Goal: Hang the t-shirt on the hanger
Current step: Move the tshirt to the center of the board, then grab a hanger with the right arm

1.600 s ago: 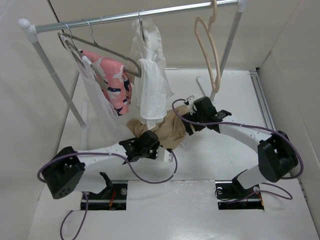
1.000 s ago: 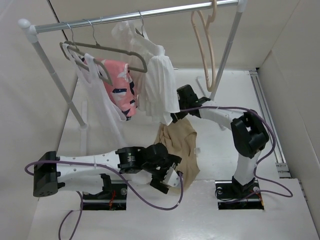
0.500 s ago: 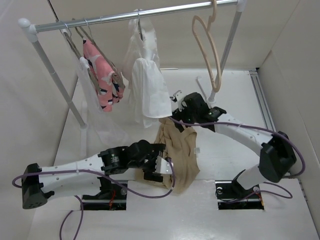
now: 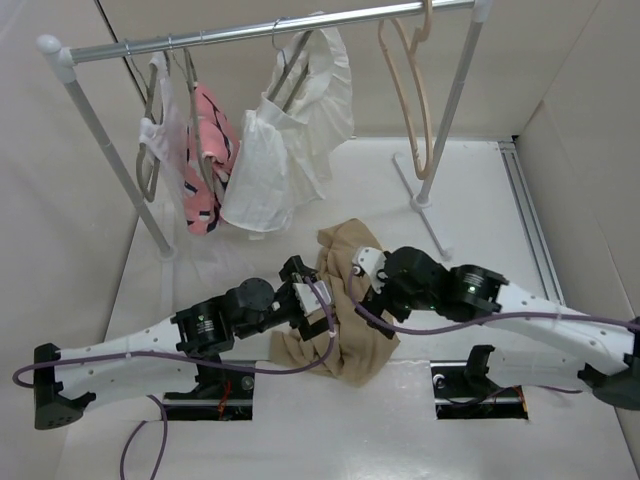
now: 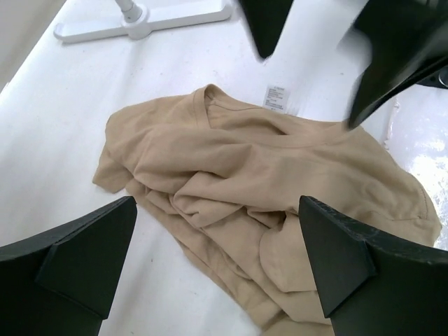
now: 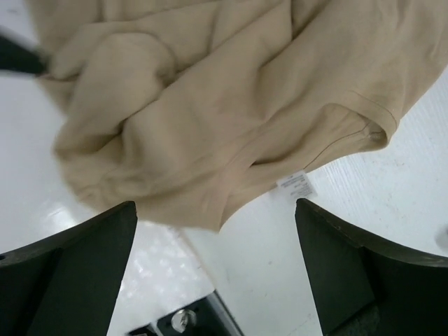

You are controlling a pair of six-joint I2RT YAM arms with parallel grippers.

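Down on the white desk (image 4: 480,230), right between the two arms, the t-shirt (image 4: 345,325) sits in a crumpled tan heap, so it's not on the hanger (image 4: 410,95) yet. That peachy hanger hangs off the right end of the rail (image 4: 250,35), next to the right post and well apart from the shirt

The left hand (image 4: 310,300) comes at the heap from its left edge and the right hand (image 4: 363,275) from the far right side, so the two end up pretty close to each other with the shirt bunched between and under them

From the left wrist view, that hand's fingers (image 5: 77,252) are spread wide with nothing pinched. The shirt just lies on the desk below and ahead of them, neck hole pointing away, with its little white label (image 5: 275,94) flopped out past the collar. Two dark fingers of the other hand poke in at the top, just beyond the neck side

Same deal in the right wrist view: fingers (image 6: 70,259) splayed wide and gripping nothing, with a folded edge and a sleeve hem underneath. Can't tell whether either hand actually touches the fabric

Further left on the rail hang a white pleated garment (image 4: 290,150) and a pink patterned garment (image 4: 205,150)
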